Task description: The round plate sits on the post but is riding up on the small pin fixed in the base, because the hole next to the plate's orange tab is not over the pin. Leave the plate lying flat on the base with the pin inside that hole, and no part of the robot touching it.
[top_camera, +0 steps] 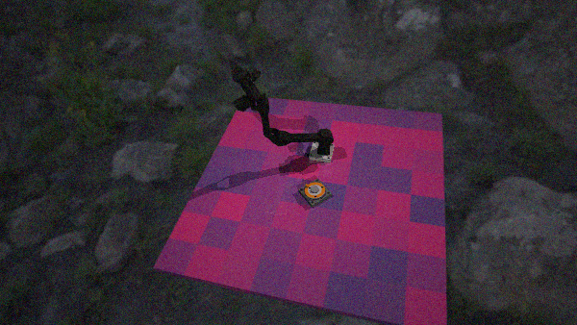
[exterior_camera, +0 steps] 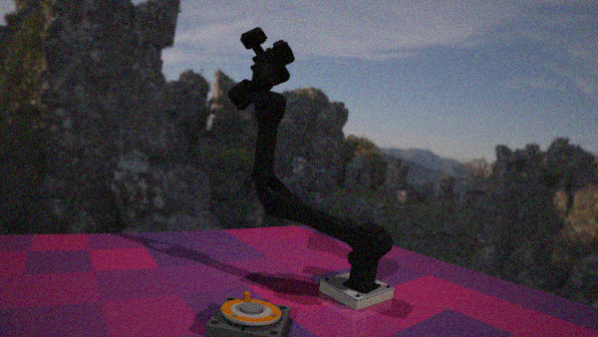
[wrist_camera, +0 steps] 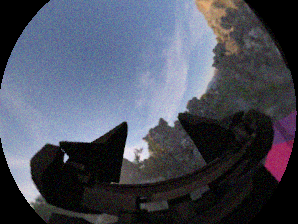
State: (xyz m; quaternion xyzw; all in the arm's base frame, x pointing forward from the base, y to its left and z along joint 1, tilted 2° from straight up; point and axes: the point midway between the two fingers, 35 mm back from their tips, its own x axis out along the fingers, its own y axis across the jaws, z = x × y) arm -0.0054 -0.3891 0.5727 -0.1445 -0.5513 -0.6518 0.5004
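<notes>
The round plate [top_camera: 308,193] [exterior_camera: 229,310], an orange ring with a pale inner ring, sits around the grey post [top_camera: 314,188] [exterior_camera: 251,307] on the dark square base [top_camera: 313,203] [exterior_camera: 239,331]. In the exterior view the plate stands a little above the base and looks slightly tilted. Its orange tab [exterior_camera: 246,296] sticks up at the rim's back side. The pin cannot be made out, nor can the hole beside the tab be told apart. My gripper [wrist_camera: 153,120] is open and empty, held high and far from the plate, facing sky and rocks.
The arm's pale mounting block [top_camera: 314,156] [exterior_camera: 356,298] stands on the pink and purple checkered surface [top_camera: 317,250] [exterior_camera: 135,289], beyond the base in the top view. The raised arm casts a long shadow across the squares. Rocks surround the surface.
</notes>
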